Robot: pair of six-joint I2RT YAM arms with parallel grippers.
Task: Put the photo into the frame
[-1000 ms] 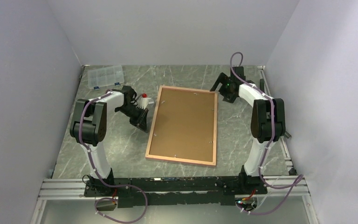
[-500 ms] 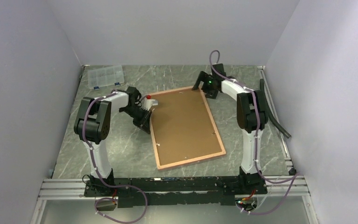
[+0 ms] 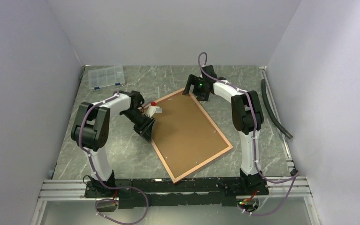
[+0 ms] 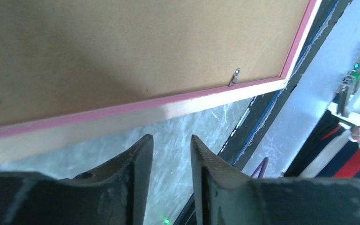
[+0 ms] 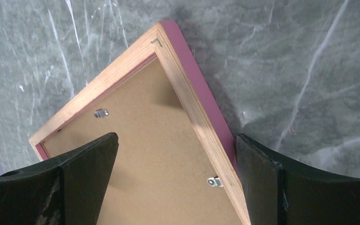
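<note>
One large rectangle dominates the marble table point(image 3: 98, 150): the frame point(image 3: 190, 133), lying back side up with its brown backing board point(image 3: 187, 126) showing inside the tan wood border. Its long axis runs diagonally, from the far-left end near the middle of the table toward the near right, so one corner points at the arm bases and another at the far wall. The photo cannot be seen in any view. The right gripper point(image 5: 176, 183) sits over the far corner, its fingers spread wide on either side of the frame's right-hand edge, not closed on it; the pink face shows along that edge. The left gripper point(image 4: 171, 154) is low beside the left long edge, fingers a narrow gap apart with nothing between them. A small red-capped white object point(image 3: 153, 109) is fixed to that arm's wrist; what it is stays unclear. A clear compartment box point(image 3: 106, 76) sits at the far left.
</note>
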